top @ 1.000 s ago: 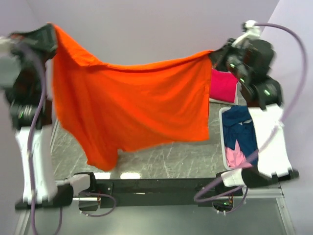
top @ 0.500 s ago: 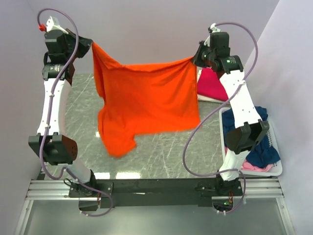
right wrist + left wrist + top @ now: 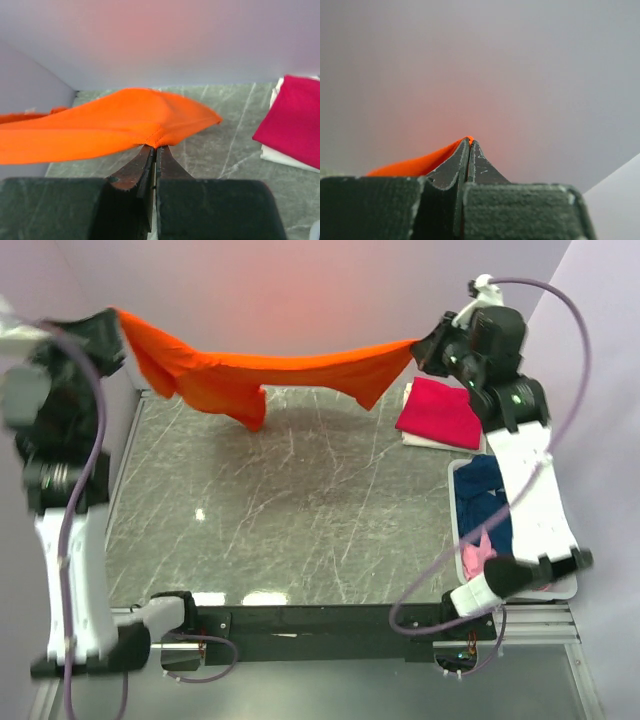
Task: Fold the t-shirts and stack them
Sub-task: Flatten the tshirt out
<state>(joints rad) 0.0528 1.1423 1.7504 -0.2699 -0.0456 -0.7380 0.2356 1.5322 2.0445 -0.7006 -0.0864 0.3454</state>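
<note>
Grey marbled tabletop [image 3: 300, 530] fills most of the overhead view, with lilac walls on three sides. Orange t-shirt [image 3: 300, 365] is held up in the air, stretched as a sagging band across the far side of the table between the two arms; a bunched portion hangs lower left of centre and a pointed flap hangs near the right end. Left arm [image 3: 65, 540] stands raised at the left edge and is blurred. Right arm [image 3: 525, 470] reaches up along the right edge, partly covering a white basket [image 3: 453, 502] at the near right. Inside that basket lie a navy blue t-shirt [image 3: 485, 495] and, nearer the camera, a pale pink t-shirt [image 3: 477, 558], both crumpled. Magenta-pink t-shirt [image 3: 440, 410] lies folded at the far right of the table, on top of a white folded item [image 3: 430, 442] whose kind cannot be told. Left gripper [image 3: 470, 142] has its jaws pressed together on the left end of the orange t-shirt, with only a sliver of cloth showing at the tips. Right gripper [image 3: 155, 147] pinches a stitched edge at the right end, jaws likewise closed.
</note>
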